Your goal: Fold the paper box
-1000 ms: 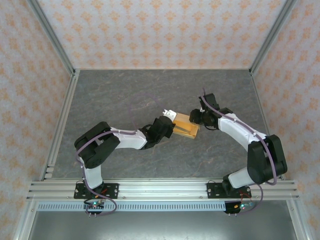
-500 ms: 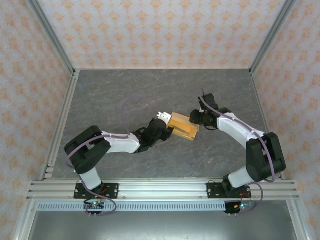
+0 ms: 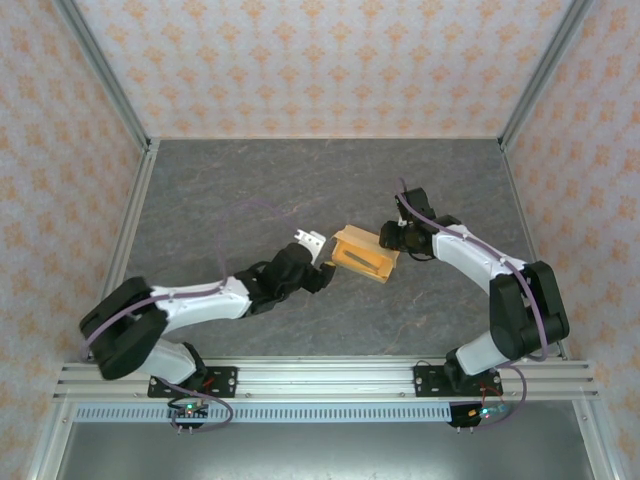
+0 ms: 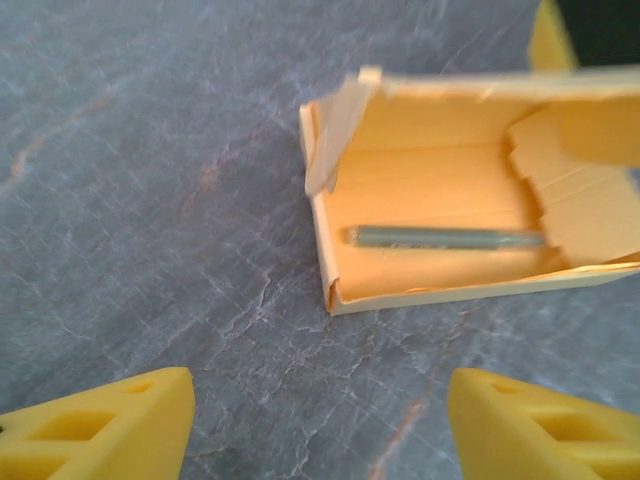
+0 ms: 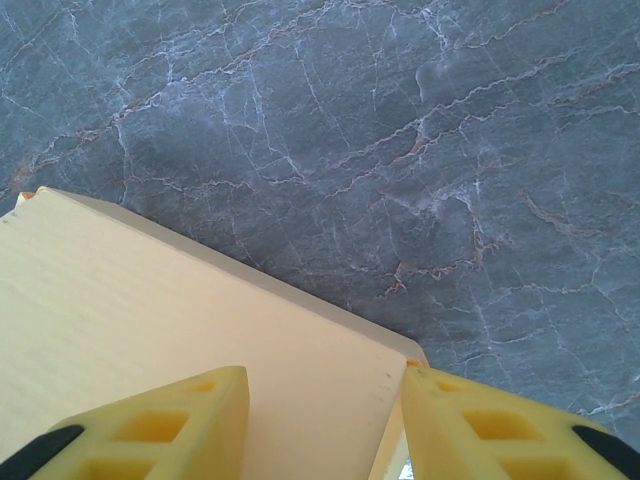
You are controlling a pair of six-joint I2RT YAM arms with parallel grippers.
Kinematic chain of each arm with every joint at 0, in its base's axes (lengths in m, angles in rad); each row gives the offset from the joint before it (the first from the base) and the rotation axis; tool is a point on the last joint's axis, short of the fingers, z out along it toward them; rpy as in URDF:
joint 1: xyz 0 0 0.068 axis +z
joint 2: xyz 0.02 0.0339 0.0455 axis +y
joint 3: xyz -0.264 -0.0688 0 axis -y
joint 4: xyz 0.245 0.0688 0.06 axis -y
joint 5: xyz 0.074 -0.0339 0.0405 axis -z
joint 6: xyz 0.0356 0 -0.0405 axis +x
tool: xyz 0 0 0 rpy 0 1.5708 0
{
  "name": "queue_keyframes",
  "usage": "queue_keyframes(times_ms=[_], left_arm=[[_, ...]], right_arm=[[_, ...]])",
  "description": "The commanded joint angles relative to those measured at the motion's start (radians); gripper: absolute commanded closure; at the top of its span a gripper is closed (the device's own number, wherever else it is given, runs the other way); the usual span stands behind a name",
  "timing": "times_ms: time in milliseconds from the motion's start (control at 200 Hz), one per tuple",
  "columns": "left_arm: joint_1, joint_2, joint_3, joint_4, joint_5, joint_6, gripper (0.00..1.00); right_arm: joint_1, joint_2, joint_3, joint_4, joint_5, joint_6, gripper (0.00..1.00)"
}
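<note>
The paper box (image 3: 362, 255) is an orange-yellow, part-folded shell lying mid-table. In the left wrist view the paper box (image 4: 440, 250) gapes toward the camera, with a bent flap at its left end, stepped tabs at its right and a grey-green pen-like stick on its floor. My left gripper (image 3: 315, 250) is open just left of it, and in its own wrist view the left gripper (image 4: 320, 400) has bare table between its fingers. My right gripper (image 3: 388, 238) is at the box's right end. There the right gripper (image 5: 325, 400) is shut on the box's pale panel (image 5: 150, 320), one finger at its corner.
The grey marbled table (image 3: 250, 190) is ringed by aluminium rails (image 3: 128, 240) and patterned walls. Both arm bases sit on the near rail (image 3: 320, 378). The left arm's cable loops above the table beside its forearm.
My left gripper opened, let go of the box's left end and drew back left and toward the near edge. The box shifted slightly. The right gripper stayed on the box.
</note>
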Motion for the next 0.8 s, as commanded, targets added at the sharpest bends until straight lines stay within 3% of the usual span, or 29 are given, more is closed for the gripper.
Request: queue_keyframes(times_ms=[0,215,490,626,796], left_arm=[[0.001,-0.094,0.061,-0.189,0.02,-0.022,0.32],[0.111,-0.092,0.259,-0.301,0.149,-0.064,0.32],[0.244,0.28,0.636,-0.527,0.361,-0.035,0.32],[0.272,0.403,0.688,-0.534,0.45,-0.05,0.35],[0.275,0.444,0.648,-0.483,0.51,-0.074,0.39]], right_arm=[[0.005,0.004,0.0,-0.009,0.019,-0.026,0.55],[0.005,0.001,-0.005,-0.006,0.016,-0.034,0.56],[0.004,-0.009,-0.009,-0.004,0.026,-0.045,0.56],[0.004,-0.004,-0.01,0.0,0.025,-0.045,0.56],[0.004,-0.001,-0.013,-0.001,0.035,-0.051,0.56]])
